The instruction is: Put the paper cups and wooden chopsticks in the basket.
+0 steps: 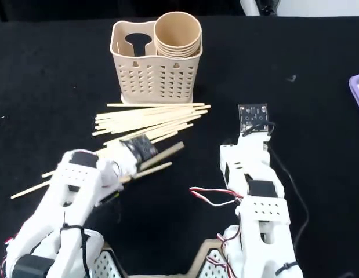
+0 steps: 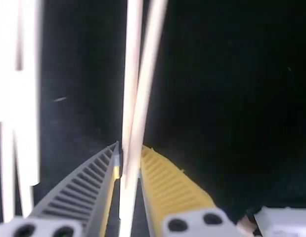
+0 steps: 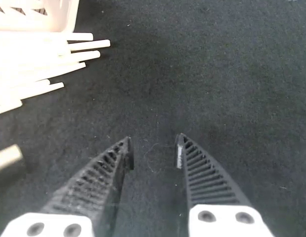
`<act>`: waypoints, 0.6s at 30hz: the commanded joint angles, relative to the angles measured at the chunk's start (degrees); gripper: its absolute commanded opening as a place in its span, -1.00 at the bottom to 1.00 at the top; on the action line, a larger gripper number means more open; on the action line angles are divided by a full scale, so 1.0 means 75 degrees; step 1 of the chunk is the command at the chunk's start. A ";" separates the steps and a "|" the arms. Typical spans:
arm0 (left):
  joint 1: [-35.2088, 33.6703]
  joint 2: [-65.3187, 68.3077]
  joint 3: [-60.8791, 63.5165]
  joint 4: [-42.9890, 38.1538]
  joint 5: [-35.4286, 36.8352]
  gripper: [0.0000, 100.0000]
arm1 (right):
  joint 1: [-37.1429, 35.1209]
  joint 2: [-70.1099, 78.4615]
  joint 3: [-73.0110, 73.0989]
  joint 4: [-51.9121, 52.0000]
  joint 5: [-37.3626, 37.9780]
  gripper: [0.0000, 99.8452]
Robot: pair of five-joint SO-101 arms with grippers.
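two pale wooden chopsticks (image 2: 135, 98) are pinched between the jaws of my left claw (image 2: 129, 154), over the black table (image 1: 307, 174). they sit just short of the loose heap of chopsticks (image 1: 150, 119) lying in front of the beige perforated plastic basket (image 1: 150, 78). my right claw (image 3: 153, 150) hangs spread, holding nothing, over bare table beside the heap.

risks, as i judge them:
- the pair sits slightly crossed in the grip, not parallel; one may pivot or slide out when tilted upright.
- long ends stick out past the claw; a swing could rake the heap or knock the basket.
- basket looks light; a stick tip catching its rim could tip it, cups and all.
- the free compartment is narrow and beside the cups; a slanted entry may miss.

counts:
- basket: one, two compartments.
- tan paper cups (image 1: 178, 32): one nested stack in one compartment; at least four rims, exact number unclear.
- chopsticks: two in my claw; the heap overlaps too much to count, more than ten i judge.
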 commanded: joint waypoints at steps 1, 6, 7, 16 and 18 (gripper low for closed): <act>0.0358 -0.0117 0.0123 -0.0047 -0.0340 -0.89 | -0.0105 0.0018 -0.0041 -0.0176 -0.0012 -0.69; 0.0346 -0.0117 -0.0041 -0.0094 -0.0328 -0.50 | -0.0105 0.0018 -0.0041 -0.0176 -0.0012 -0.69; 0.0346 -0.0117 -0.0064 -0.0117 -0.0328 -0.49 | -0.0105 0.0018 -0.0041 -0.0176 -0.0012 -0.69; 0.0358 -0.0117 -0.0580 -0.0117 -0.0340 -0.66 | -0.0105 0.0018 -0.0041 -0.0176 -0.0012 -0.69; 0.0358 -0.0117 -0.0604 -0.0129 -0.0352 -0.67 | -0.0105 0.0018 -0.0041 -0.0176 -0.0012 -0.69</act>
